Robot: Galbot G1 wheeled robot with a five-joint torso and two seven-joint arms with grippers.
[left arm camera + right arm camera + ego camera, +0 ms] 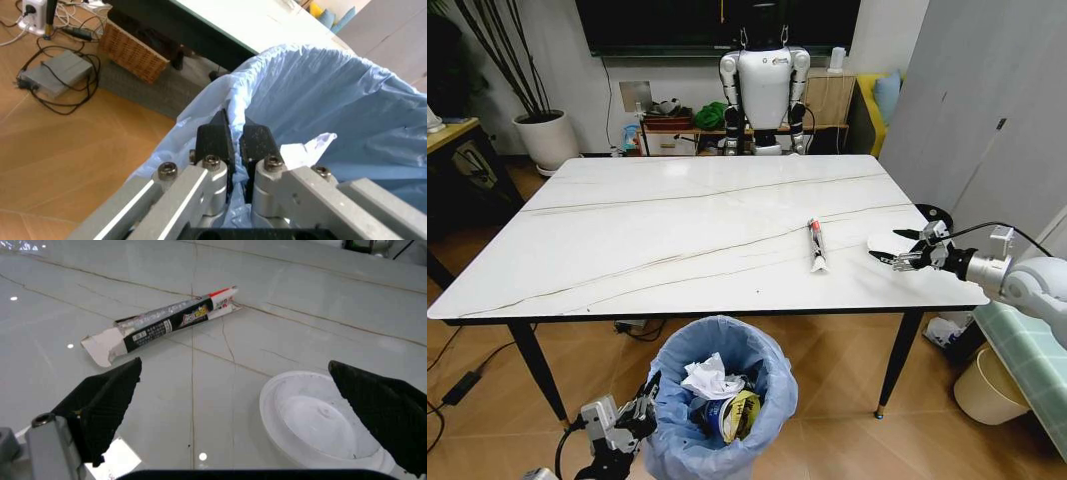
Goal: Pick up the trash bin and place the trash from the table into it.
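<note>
Head view: our left tool pinches the trash bin; our spread right tool must close on the white disc.

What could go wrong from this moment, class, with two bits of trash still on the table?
1. The right end effector is open over the white disc, which lies flat; its fingers may slide off it.
2. The left end effector pinches only the bag-lined rim of the trash bin, so the bin could tilt or slip.
3. The slim tube might get knocked aside.
</note>
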